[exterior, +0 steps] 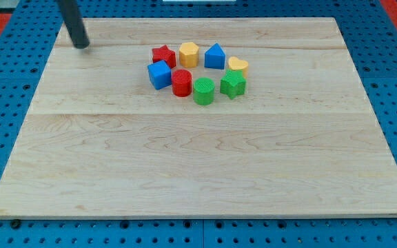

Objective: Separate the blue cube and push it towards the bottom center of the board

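Note:
The blue cube point(160, 74) sits at the left side of a ring of blocks in the upper middle of the wooden board point(198, 165). It touches or nearly touches the red star point(163, 56) above it and the red cylinder point(181, 83) to its right. My tip point(81, 45) rests near the board's top left corner, well to the left of and above the blue cube, apart from all blocks.
The ring also holds a yellow hexagon-like block point(189, 54), a blue triangular block point(215, 56), a yellow heart point(238, 65), a green star-like block point(233, 84) and a green cylinder point(203, 91). Blue pegboard point(5, 103) surrounds the board.

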`<state>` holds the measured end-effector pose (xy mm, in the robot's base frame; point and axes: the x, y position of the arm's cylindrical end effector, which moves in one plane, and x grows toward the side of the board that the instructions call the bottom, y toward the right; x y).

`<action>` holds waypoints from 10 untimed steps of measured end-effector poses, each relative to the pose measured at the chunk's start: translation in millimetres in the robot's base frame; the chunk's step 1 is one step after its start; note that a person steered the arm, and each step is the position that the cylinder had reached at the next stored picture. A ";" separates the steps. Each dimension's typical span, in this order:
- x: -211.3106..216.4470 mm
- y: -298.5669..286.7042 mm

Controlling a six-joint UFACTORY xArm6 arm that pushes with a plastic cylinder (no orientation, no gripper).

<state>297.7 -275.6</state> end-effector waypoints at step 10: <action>211.9 403.8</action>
<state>509.6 128.2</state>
